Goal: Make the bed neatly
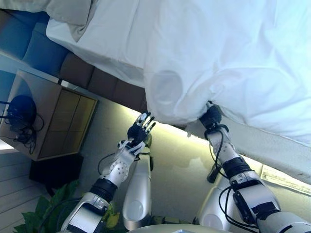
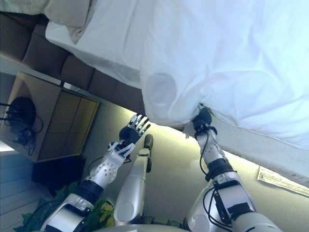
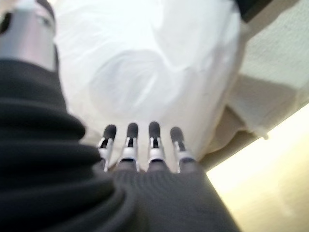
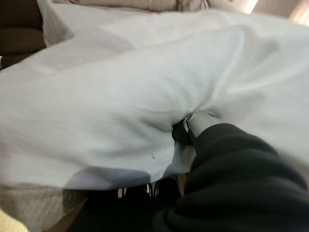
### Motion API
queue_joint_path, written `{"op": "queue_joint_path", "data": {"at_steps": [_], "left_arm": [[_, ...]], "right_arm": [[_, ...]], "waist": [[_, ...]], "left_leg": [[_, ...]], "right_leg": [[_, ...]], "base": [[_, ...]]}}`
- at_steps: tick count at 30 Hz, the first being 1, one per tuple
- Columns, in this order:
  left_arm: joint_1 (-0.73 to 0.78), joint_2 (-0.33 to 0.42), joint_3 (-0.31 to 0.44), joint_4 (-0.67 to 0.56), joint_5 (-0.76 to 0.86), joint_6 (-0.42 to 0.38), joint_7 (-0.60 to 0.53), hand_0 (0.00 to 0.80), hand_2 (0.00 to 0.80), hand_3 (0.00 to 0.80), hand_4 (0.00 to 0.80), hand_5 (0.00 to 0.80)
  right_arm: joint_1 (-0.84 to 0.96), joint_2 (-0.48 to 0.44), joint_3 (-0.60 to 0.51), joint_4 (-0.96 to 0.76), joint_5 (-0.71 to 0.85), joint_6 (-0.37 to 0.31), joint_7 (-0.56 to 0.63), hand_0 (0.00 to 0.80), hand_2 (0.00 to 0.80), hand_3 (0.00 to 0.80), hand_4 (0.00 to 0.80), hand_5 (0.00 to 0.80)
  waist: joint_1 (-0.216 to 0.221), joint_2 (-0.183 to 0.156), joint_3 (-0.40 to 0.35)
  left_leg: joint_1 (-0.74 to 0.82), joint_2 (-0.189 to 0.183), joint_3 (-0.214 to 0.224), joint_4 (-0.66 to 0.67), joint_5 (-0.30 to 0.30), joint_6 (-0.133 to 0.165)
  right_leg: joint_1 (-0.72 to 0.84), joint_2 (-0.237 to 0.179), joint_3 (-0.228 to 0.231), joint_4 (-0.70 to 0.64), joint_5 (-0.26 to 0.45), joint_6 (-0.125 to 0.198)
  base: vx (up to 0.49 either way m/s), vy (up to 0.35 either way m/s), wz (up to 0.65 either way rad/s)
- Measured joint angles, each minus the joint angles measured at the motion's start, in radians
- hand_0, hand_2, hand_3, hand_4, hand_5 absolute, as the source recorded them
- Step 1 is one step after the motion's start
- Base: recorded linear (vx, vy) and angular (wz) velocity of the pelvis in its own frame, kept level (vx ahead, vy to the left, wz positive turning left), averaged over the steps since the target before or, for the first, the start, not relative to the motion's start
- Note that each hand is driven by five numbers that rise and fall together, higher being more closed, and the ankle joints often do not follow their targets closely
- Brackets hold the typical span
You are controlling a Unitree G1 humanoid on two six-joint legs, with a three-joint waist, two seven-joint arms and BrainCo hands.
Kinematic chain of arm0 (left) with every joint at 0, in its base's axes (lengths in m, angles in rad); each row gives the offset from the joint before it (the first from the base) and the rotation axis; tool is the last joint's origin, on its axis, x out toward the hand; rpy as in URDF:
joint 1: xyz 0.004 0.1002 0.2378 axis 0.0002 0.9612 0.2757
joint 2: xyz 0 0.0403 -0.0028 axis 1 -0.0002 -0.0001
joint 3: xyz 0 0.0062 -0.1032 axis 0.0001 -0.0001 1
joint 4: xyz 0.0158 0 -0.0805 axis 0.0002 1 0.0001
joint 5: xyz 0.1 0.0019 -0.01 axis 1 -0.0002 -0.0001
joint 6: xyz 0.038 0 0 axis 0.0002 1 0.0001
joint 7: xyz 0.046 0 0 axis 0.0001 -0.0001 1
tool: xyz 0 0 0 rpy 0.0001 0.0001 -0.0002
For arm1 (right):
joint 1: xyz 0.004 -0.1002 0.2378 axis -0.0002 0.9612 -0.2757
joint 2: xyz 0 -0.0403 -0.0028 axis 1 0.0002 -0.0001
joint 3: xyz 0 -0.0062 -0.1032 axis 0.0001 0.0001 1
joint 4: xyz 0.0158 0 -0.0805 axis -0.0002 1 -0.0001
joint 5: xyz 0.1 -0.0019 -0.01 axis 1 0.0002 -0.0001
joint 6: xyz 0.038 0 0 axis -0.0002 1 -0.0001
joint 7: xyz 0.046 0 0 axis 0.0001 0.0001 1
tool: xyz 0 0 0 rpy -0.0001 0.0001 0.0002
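Bedside: right hand (image 1: 210,116) fingers pinch white duvet (image 1: 233,63); left hand (image 1: 139,130) spread, empty.

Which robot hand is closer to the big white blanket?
Right. The right hand is bunched into the white blanket edge, pinching it. The left hand hangs open just below the edge, not touching.
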Motion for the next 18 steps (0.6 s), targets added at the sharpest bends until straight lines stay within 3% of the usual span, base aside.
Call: {"op": "queue_joint_path", "data": {"at_steps": [9, 18], "left_arm": [[-0.038, -0.093, -0.110, 0.049, -0.237, 0.149, -0.018, 0.000, 0.000, 0.000, 0.000, 0.000], [-0.120, -0.227, -0.134, 0.213, -0.662, 0.116, 0.009, 0.000, 0.000, 0.000, 0.000, 0.000]], "right_arm": [[-0.108, 0.013, 0.027, -0.018, -0.030, 0.002, -0.109, 0.800, 0.800, 0.800, 0.800, 0.800], [-0.138, 0.054, 0.039, -0.018, -0.030, 0.002, -0.143, 0.800, 0.800, 0.800, 0.800, 0.800]], "waist": [[0.000, 0.000, 0.000], [-0.031, -0.004, 0.003]], "left_leg": [[0.000, -0.009, 0.022, -0.001, 0.002, 0.003], [0.005, -0.012, 0.034, 0.006, -0.001, -0.001]], "right_leg": [[0.000, -0.010, 0.010, -0.022, 0.015, 0.012], [0.024, -0.016, 0.006, -0.056, 0.034, 0.023]], "base": [[0.001, 0.047, -0.01], [0.042, 0.002, 0.00]]}}
